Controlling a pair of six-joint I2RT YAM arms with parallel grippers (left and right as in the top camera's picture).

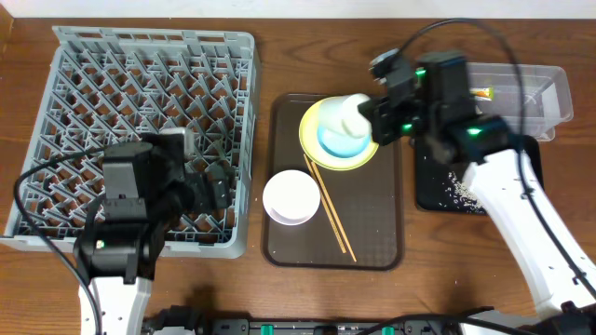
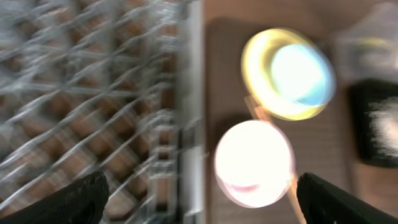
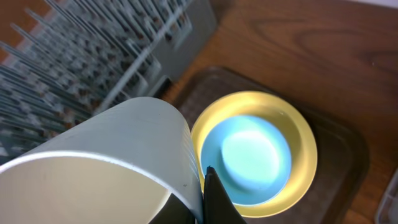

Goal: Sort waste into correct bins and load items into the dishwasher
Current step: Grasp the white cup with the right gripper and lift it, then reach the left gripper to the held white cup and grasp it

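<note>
Right gripper (image 1: 374,119) first: it's clamped down tight on the wall of a white cup (image 3: 112,143). In the wrist view one dark finger (image 3: 216,202) is pressed against the outside of the cup just behind the rim. The other finger is hidden by the cup, so I can't see it. The cup is tilted, not upright, with its mouth swung toward my wrist camera.

Right below the cup is the light blue bowl (image 3: 249,158), which sits inside the yellow plate (image 3: 298,137). From overhead the cup overlaps the plate's top right edge. I can't tell if it's touching the bowl or just hanging over it.

The plate is at the far end of the dark brown serving tray (image 1: 372,233). The pinkish-white bowl (image 1: 291,196) is on the same tray, nearer my base, and the chopsticks (image 1: 331,209) lie diagonally between the two.

To the right of that tray is the black tray (image 1: 430,181) with rice grains (image 1: 461,191) scattered on it. Behind it is the clear tub (image 1: 545,98), with a bit of coloured wrapper (image 1: 481,93) inside.

Left gripper (image 2: 208,202) is spread as wide as it goes and holds nothing. Its wrist view is pretty blurry, with only the two dark fingertips (image 2: 81,199) in the bottom corners. It's over the right side of the dish rack (image 1: 93,74), which has nothing in it.
</note>
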